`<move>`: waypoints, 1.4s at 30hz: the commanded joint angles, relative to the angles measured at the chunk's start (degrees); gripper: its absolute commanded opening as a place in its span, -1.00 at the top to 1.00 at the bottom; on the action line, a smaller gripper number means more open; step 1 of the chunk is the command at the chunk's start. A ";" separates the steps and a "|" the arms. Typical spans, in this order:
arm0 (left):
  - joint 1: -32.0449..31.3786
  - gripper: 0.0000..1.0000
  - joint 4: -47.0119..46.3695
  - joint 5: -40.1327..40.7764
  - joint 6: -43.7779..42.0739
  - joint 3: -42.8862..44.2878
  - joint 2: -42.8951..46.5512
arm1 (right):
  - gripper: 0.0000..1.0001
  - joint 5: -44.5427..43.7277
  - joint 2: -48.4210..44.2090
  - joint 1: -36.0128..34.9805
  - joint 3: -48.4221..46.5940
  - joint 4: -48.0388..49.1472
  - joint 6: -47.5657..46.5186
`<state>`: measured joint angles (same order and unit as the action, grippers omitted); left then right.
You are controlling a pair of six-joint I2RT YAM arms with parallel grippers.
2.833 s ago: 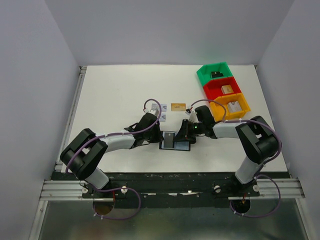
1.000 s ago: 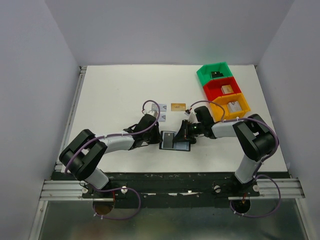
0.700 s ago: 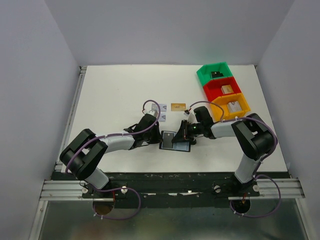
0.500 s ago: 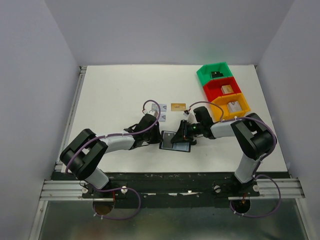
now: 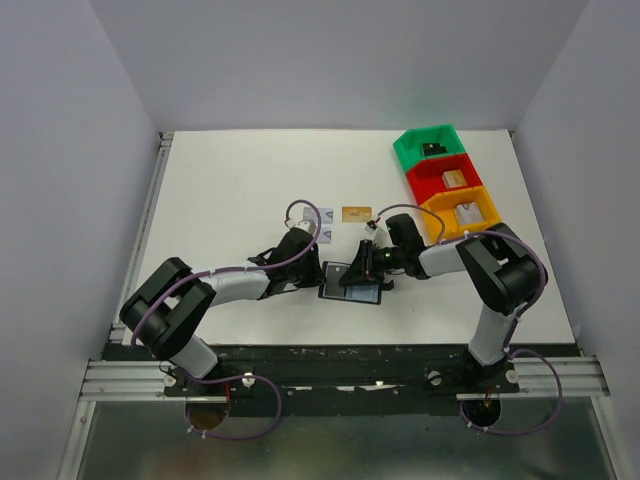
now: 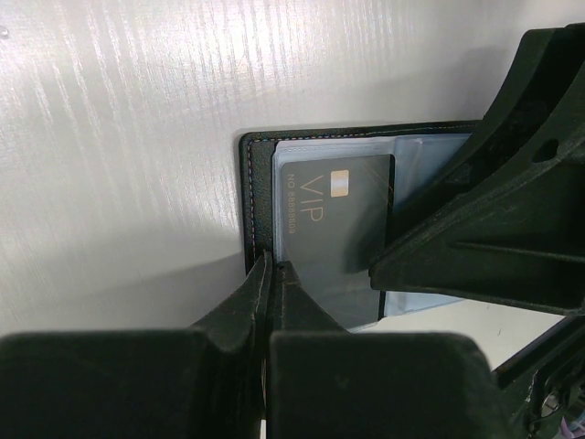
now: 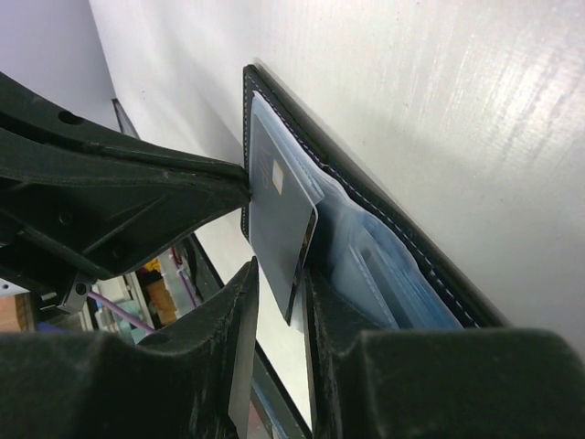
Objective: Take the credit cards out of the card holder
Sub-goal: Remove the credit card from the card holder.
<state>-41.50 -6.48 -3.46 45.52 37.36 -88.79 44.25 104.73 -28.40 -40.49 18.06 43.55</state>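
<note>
Moved since earlier, from above: right gripper [image 5: 357,270], crept leftward over the card holder [image 5: 370,293], and one black card [image 5: 340,277], now tipped up off its pocket. Counts three credit cards already out on the table [image 5: 230,190]: two silver-grey cards [image 5: 323,214] and one gold card [image 5: 356,213], lying beyond the holder. Counts three bins [image 5: 401,154] too, well apart to the right

From the left wrist: finds the left gripper [image 6: 271,267] closed tight, tips pressing the holder's stitched border, likely pinning it against sliding. Shows the black card lettered VIP, partly in a clear pocket

From the right wrist: catches the right jaws parted, straddling that card's free edge with a gap on one side, so not clamped; probably placed to draw it out
</note>
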 commanded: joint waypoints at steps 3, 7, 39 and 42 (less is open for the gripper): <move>-0.69 1.00 0.77 -0.66 0.01 -0.63 -1.82 | 0.34 2.77 2.94 -0.43 1.73 10.14 4.17; -0.78 1.00 0.42 -1.02 -0.08 -0.63 -2.00 | 0.34 4.00 3.46 -0.43 1.82 12.69 5.40; 0.10 1.00 1.38 0.65 2.73 -2.30 -2.88 | 0.46 1.37 -5.15 -1.13 1.38 0.39 0.13; 0.19 1.00 1.47 0.91 2.91 -2.47 -2.88 | 0.47 1.28 -5.59 -1.13 1.64 -0.05 -0.04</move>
<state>-41.36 -8.12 -3.66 48.12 37.06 -89.54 46.06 101.16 -28.95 -39.03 19.16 44.71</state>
